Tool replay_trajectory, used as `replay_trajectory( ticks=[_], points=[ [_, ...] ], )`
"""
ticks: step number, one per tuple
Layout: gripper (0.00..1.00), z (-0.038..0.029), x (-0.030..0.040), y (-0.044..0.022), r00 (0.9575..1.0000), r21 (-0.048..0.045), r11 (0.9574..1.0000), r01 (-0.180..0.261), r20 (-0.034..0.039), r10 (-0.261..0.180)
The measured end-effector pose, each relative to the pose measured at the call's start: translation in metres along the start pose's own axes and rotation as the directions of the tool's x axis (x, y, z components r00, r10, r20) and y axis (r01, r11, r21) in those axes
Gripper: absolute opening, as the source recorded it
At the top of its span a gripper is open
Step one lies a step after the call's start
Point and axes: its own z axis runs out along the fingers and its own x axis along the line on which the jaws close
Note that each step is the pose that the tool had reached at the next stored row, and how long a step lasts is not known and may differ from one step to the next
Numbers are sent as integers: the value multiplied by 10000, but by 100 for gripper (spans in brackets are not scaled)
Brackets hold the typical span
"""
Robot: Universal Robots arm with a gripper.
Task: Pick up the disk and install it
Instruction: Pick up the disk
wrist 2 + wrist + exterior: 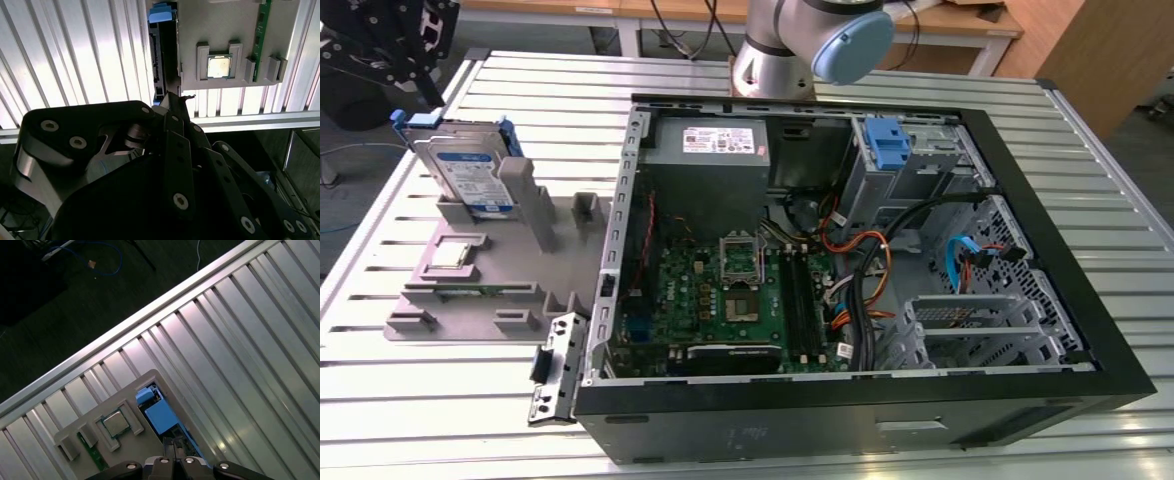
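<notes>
The disk (464, 172) stands on edge in a slot of the grey holder (520, 290) on the exterior view's left; its silver face carries a white-and-blue label, and blue carrier tabs show at its top. My gripper (420, 90) hangs just above the disk's top edge and a little further to the exterior view's left, apart from it. In both wrist views the fingertips (172, 98) are pressed together with nothing between them. The second wrist view shows the disk (159, 55) edge-on beyond the fingers. In the first wrist view its blue carrier (161, 416) lies just past my gripper (172, 442).
The open computer case (1067, 330) fills the exterior view's right, with motherboard (720, 290), cables, an upright blue latch (887, 142) and a metal drive cage (974, 322). A small square chip (219, 66) sits in the holder. The slatted table's edge (100, 347) runs close by, with dark floor beyond.
</notes>
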Motion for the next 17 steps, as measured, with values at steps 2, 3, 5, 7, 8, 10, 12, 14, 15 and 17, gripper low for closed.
replay_trajectory(
  ticks=[2,3,5,7,8,10,12,14,15,17],
  points=[
    [10,0,0,0,10000,0,10000,11,0,-11],
    [10,0,0,0,10000,-1,10000,32,-2,-32],
    [10,0,0,0,9999,-3,9999,132,-6,-132],
    [10,0,0,0,9995,-8,9995,311,-14,-311],
    [10,0,0,0,9991,-11,9991,422,-20,-422],
    [10,0,0,0,9978,-18,9978,659,-31,-659],
    [10,0,0,0,9956,-26,9956,941,-44,-941],
    [10,0,0,0,9923,-35,9923,1239,-57,-1239],
    [10,0,0,-1,9901,-40,9901,1401,-65,-1401],
    [10,1,0,0,9846,-52,9847,1745,-80,-1745]
  ],
)
